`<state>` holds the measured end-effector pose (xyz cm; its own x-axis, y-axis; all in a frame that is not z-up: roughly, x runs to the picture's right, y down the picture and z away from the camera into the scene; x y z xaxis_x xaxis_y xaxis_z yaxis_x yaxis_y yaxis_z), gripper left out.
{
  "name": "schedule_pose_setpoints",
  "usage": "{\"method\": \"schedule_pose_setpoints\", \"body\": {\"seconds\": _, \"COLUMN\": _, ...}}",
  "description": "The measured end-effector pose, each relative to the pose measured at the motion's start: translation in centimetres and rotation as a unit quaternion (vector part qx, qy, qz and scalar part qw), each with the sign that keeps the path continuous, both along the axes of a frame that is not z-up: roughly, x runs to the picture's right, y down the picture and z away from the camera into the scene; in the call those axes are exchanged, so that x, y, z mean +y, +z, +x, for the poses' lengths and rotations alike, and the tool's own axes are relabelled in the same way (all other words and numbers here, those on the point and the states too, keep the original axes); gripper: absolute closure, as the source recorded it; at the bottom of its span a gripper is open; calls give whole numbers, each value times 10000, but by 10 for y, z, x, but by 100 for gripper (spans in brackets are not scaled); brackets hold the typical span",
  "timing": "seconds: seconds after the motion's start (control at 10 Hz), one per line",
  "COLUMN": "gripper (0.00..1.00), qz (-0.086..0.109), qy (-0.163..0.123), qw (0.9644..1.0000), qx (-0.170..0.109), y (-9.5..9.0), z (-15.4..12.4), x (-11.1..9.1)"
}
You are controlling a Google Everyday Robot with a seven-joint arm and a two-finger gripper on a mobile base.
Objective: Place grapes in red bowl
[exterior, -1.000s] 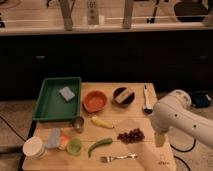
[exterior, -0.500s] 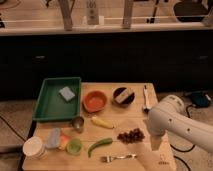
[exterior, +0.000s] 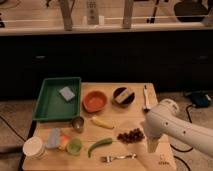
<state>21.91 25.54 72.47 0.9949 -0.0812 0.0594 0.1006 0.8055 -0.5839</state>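
The grapes, a small dark red-purple bunch, lie on the wooden board, right of centre. The red bowl stands empty at the back of the board, to the upper left of the grapes. My white arm comes in from the right. Its gripper points down just to the right of the grapes, a short gap away. The gripper is open and holds nothing.
A green tray with a blue sponge sits at the left. A dark bowl and a white utensil are at the back right. A metal cup, a yellow piece, a green chili, a fork and a white cup fill the front.
The arm has shifted left and slightly down, bringing the gripper closer to the grapes. Nothing on the board has moved.
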Motion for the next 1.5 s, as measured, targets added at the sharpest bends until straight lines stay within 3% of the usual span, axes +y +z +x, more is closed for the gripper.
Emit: {"method": "schedule_pose_setpoints", "body": {"seconds": 1.5, "gripper": 20, "qz": -124, "qy": 556, "qw": 9983, "qx": 75, "y": 23, "z": -18, "x": 18}}
